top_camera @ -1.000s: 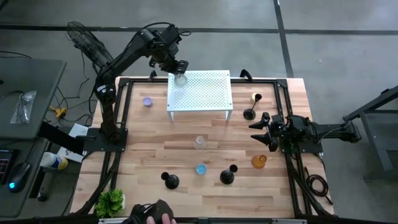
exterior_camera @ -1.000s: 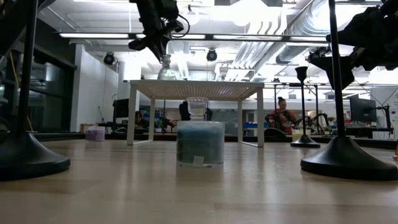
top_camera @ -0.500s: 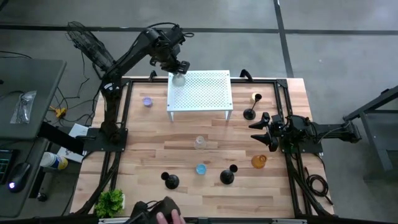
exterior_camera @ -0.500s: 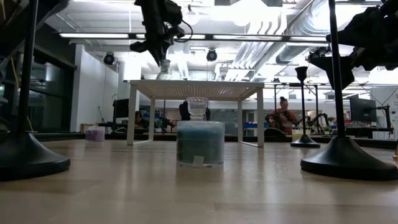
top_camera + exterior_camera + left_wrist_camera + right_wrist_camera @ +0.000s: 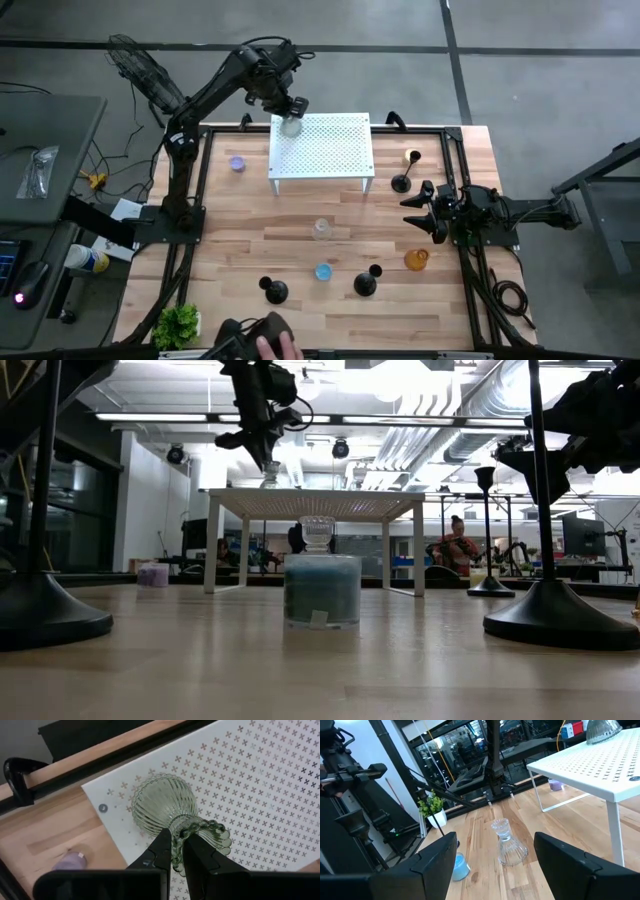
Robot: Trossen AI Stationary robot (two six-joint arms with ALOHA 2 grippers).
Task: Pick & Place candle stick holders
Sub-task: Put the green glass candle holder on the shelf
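A greenish ribbed glass candle stick holder (image 5: 162, 802) is at the far left corner of the white perforated stand (image 5: 330, 150), with my left gripper (image 5: 177, 847) shut on it from above. It shows in the high view (image 5: 291, 127) and the low view (image 5: 268, 478). My right gripper (image 5: 415, 210) waits open at the table's right side, level and empty. On the table stand black holders (image 5: 274, 291) (image 5: 366, 283) (image 5: 402, 182), a clear glass (image 5: 321, 229), and blue (image 5: 323, 271), amber (image 5: 416, 259) and purple (image 5: 237, 163) cups. My left gripper pinches the greenish holder's beaded top rim (image 5: 202, 831) between its two fingers, one on the outer side and one on the mouth side. The fingers come steeply from above, slanting from the far left. The holder stands upright, base at the stand's top; whether it touches I cannot tell.
A small green plant (image 5: 177, 323) sits at the near left corner. A person's hand (image 5: 268, 345) shows at the near edge. Black clamps and rails frame the table. Most of the stand's top is bare.
My left gripper has sunk a little with the greenish holder, bringing the holder's base down to the top of the stand's far left corner. It has stayed shut. The person's hand at the near edge has shifted slightly.
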